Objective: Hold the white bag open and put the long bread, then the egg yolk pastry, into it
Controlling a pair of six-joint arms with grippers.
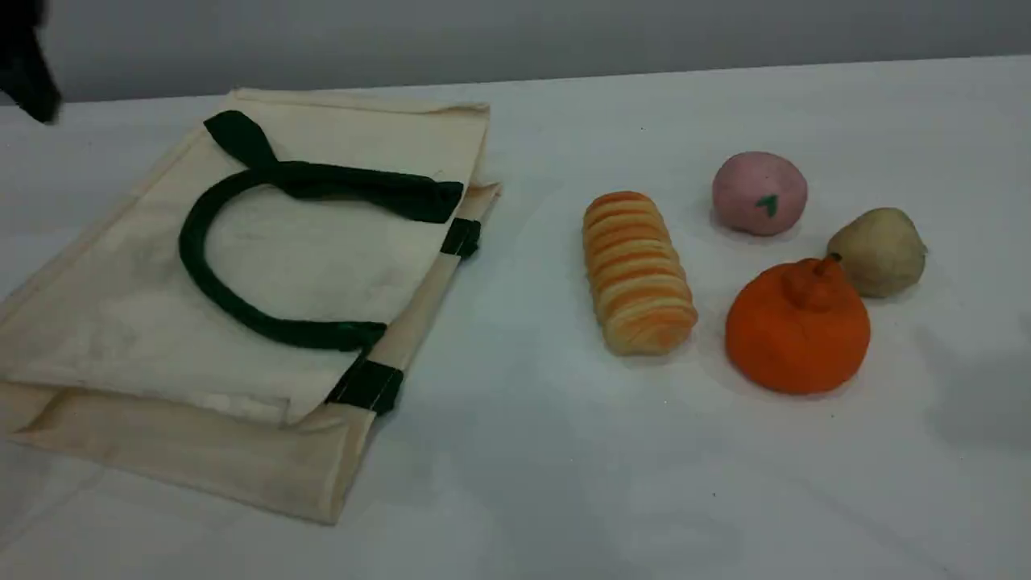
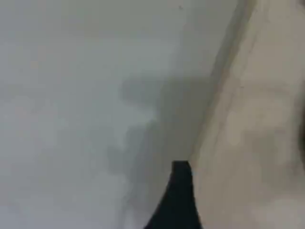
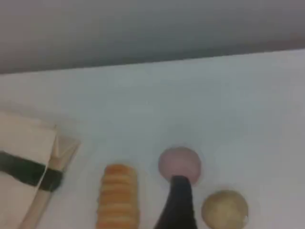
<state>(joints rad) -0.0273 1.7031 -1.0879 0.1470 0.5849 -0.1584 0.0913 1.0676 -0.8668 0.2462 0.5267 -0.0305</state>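
Observation:
The white bag (image 1: 322, 258) lies flat on the table's left side, its dark green handle (image 1: 193, 266) looped on top. To its right lies the long bread (image 1: 638, 272), lengthwise and striped. A pear sits at the far right. A dark part of my left arm (image 1: 28, 72) shows at the top left corner, above the bag's far corner. In the left wrist view one fingertip (image 2: 180, 195) hovers at the bag's edge (image 2: 257, 143). The right wrist view shows one fingertip (image 3: 178, 205) above the pink ball, next to the pear. Neither gripper holds anything.
A pink ball with a green mark (image 1: 759, 193) sits behind the bread. An orange fruit (image 1: 797, 326) stands in front of the pear, almost touching it. The white table (image 1: 515, 451) runs wide along the front. A grey wall rises behind the far edge.

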